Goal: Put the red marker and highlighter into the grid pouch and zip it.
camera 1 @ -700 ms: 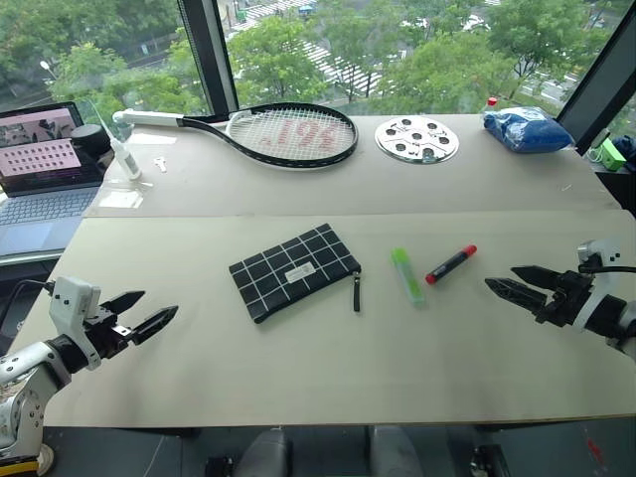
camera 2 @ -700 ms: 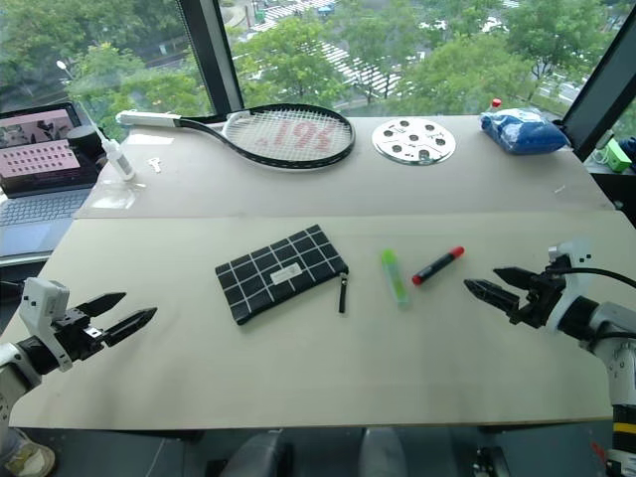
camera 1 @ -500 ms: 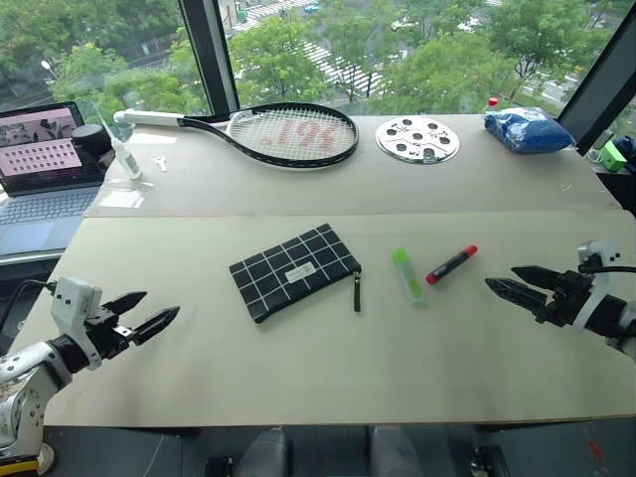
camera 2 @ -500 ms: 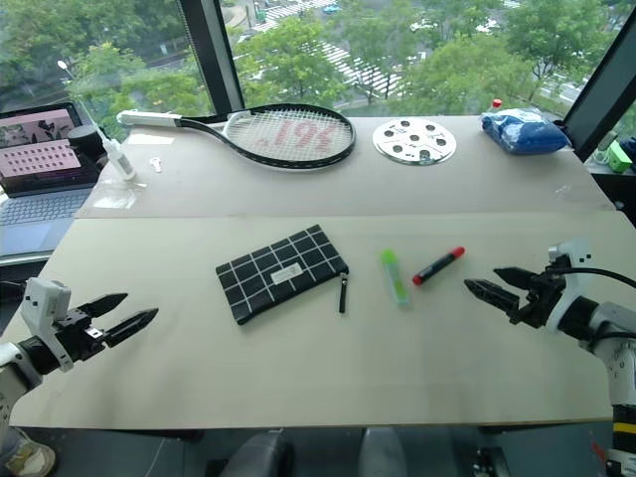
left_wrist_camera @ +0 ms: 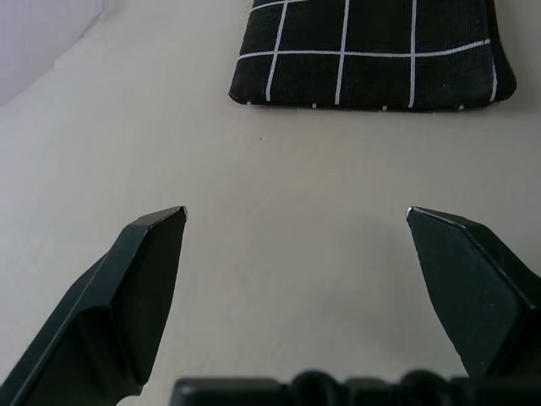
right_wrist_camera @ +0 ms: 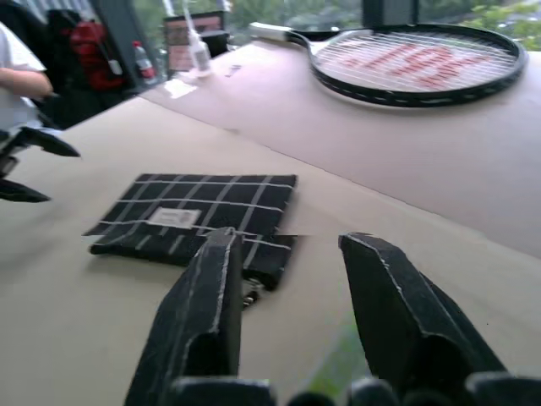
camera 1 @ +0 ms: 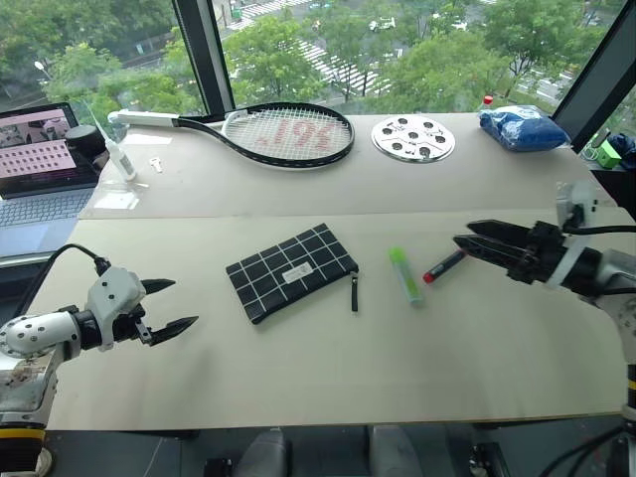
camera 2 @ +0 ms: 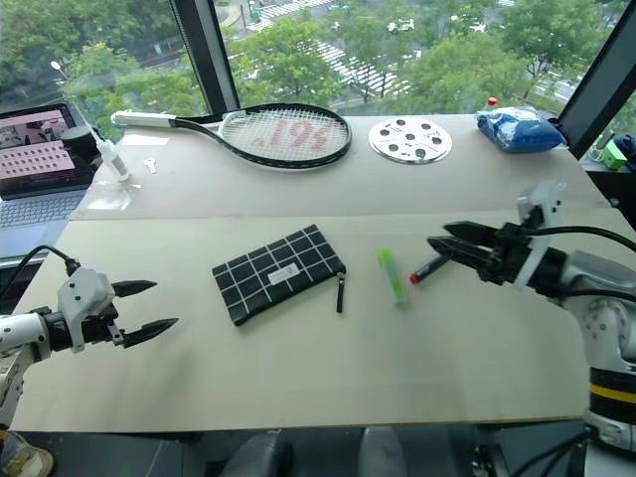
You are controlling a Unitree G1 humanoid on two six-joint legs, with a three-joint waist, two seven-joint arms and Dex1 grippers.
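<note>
laptop (camera 1: 40, 164) sits off the table's (camera 1: 298, 388) edge at ten o'clock, its screen lit. left gripper (camera 1: 171, 306) hovers over the near left part of the table, its two black fingers spread wide apart with nothing between them, tips aimed toward three o'clock at the grid pouch (camera 1: 291, 271). that pouch lies flat near the middle of the table, long axis running from eight o'clock up to two o'clock, white label on top; its black zipper pull strap (camera 1: 355, 291) trails off the right-hand corner toward six o'clock. behind it, at twelve o'clock, a tennis racket (camera 1: 268, 132) lies with its handle pointing to nine o'clock, and a round white perforated disc (camera 1: 412, 138) lies just right of the racket head. highlighter (camera 1: 404, 274) lies right of the strap, apart from it, long axis near twelve-to-six, leaning slightly toward eleven. red marker (camera 1: 443, 266) lies just right of the highlighter, slanting from eight o'clock to two o'clock, its far end hidden behind the right gripper (camera 1: 464, 236). that gripper hangs over the marker, fingers parted with a moderate gap and empty, pointing to nine o'clock. blue bag (camera 1: 522, 128) rests at the far right, one o'clock.
</note>
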